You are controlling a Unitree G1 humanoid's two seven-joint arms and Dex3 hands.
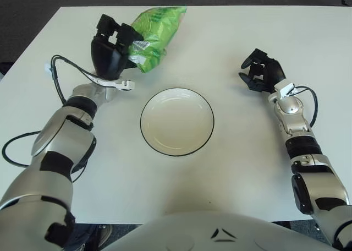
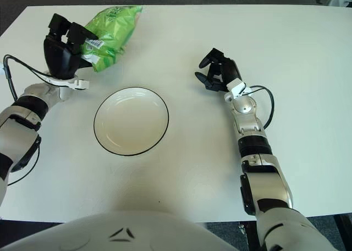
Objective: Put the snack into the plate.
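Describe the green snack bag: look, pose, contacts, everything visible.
The snack bag is a crinkly, glossy bright green pouch with pale printing and a white barcode label near its lower end. It is gripped at that lower end by the left hand, tilted with its far end pointing up and to the right, apparently lifted off the white table. It sits up-left of the plate, not over it. Nothing else touches it.

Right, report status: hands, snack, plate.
Left hand shut on green snack bag, bag lifted off the table, up-left of the plate. Right hand idle, right of plate, holding nothing. Plate holds nothing, path across unobstructed.
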